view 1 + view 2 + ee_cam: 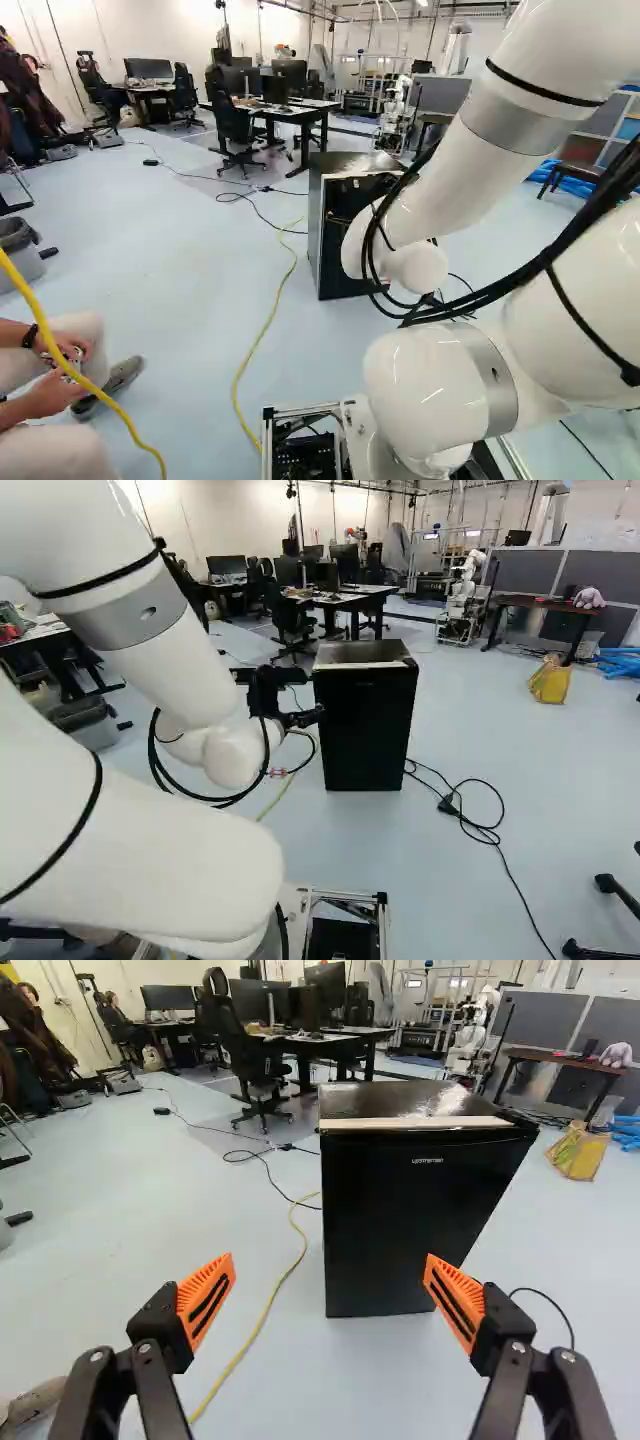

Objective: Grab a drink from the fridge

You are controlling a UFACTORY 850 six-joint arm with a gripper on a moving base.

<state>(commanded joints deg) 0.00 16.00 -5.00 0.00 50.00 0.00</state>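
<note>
My gripper (312, 716) reaches forward at the height of the upper part of a small black fridge (366, 730) in the right base view. In the wrist view the gripper (330, 1272) stands wide open, with nothing between its orange pads. The fridge (415, 1220) stands on the floor ahead of it, beyond the fingertips and a little toward one finger. Its front door is closed and its top is shiny with a pale strip along the front edge. The inside of the fridge is hidden, and no drink is visible.
A yellow cable (262, 335) runs over the floor beside the fridge. A black cable (482, 830) lies coiled on its other side. Desks and an office chair (255, 1055) stand behind. Another robot (464, 595) is farther back. A seated person's hands (60, 375) show near the base.
</note>
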